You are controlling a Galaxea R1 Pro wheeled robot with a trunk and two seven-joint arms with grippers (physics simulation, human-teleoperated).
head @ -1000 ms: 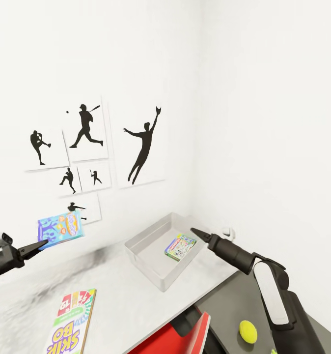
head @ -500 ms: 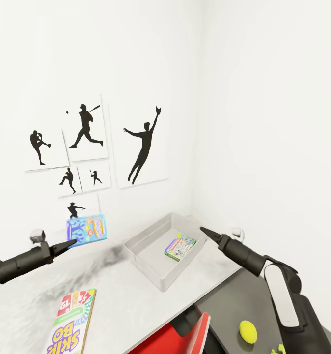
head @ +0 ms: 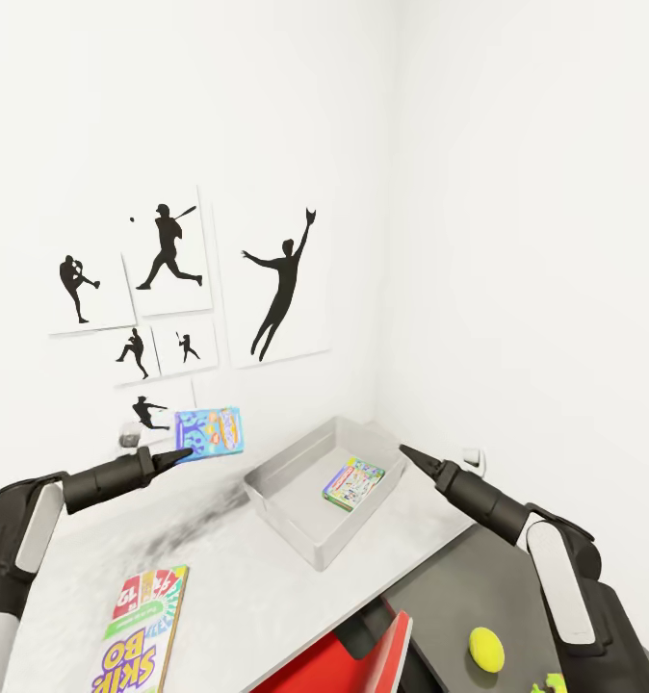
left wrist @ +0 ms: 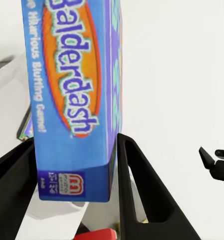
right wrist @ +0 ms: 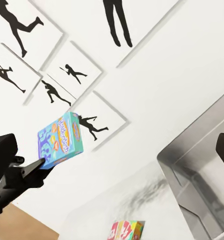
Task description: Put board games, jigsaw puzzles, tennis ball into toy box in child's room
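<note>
Blue game box [head: 209, 432], lettered Balderdash, is up in the air over the bench [head: 228, 568], pinched at its lower end by the left hand [head: 182, 455]. In the left wrist view the two black fingers [left wrist: 134, 190] press both broad faces of the box [left wrist: 74, 95], so that hand is clamped on it. Box sits close in front of the wall w/ the baseball silhouette prints [head: 170, 289], its right edge short of the toy box [head: 305, 520] near-left rim; open air between them.

Toy box is a pale grey tray w/ sloping sides, set at an angle near the room corner, close to the bench's front-right edge. Inside lies a green-bordered game box [head: 353, 482], flat on the floor, toward the far-right side; rest of the tray floor is bare. SKIP BO box [head: 143, 630] lies flat on the bench near the front-left, well apart from the tray, lots of bare top between.

Right hand [head: 404, 449] hovers just beyond the tray's right rim, above it, touching nothing; fingertips are wide apart, holding nothing. Right wrist view looks across at the held box [right wrist: 61, 140] and the tray corner [right wrist: 191, 165].

Tennis ball [head: 485, 648] rests on the lower dark grey side unit [head: 459, 597], right of the red chair [head: 363, 664]. A bit of green-yellow puzzle [head: 548, 685] pokes in at the bottom edge.
</note>
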